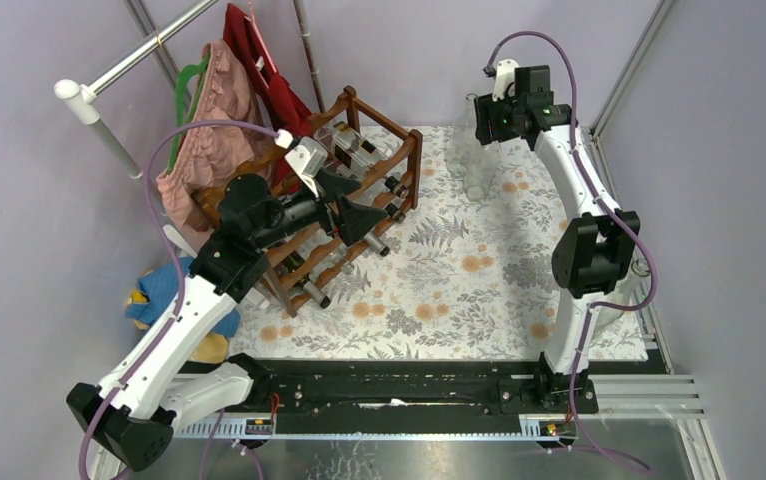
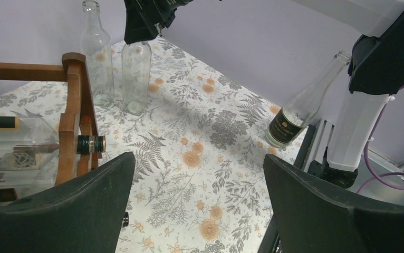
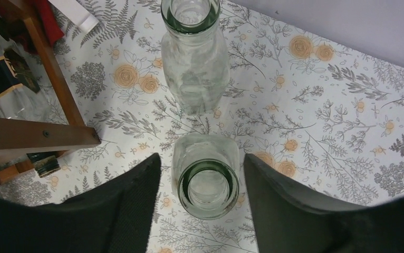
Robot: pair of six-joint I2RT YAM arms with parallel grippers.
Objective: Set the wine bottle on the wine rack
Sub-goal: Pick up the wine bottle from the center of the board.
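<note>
Two clear, empty wine bottles stand upright on the floral cloth at the back of the table. In the right wrist view my right gripper [image 3: 201,161] straddles the neck of the nearer wine bottle [image 3: 208,184], with a gap on each side and no contact; its jaws are open. The other bottle [image 3: 192,52] stands just beyond. From above, the right gripper [image 1: 489,125] is at the nearer bottle's neck. The dark wooden wine rack [image 1: 414,160] at the left holds several lying bottles. My left gripper [image 1: 369,215] hovers beside it, open wide and empty [image 2: 197,205].
A dark-labelled clear bottle [image 2: 300,108] stands at the table's right edge by the right arm's base. Clothes [image 1: 209,110] hang on a rail behind the rack. A stuffed toy [image 1: 159,300] lies left of the table. The rack's corner post [image 2: 76,105] is near my left fingers.
</note>
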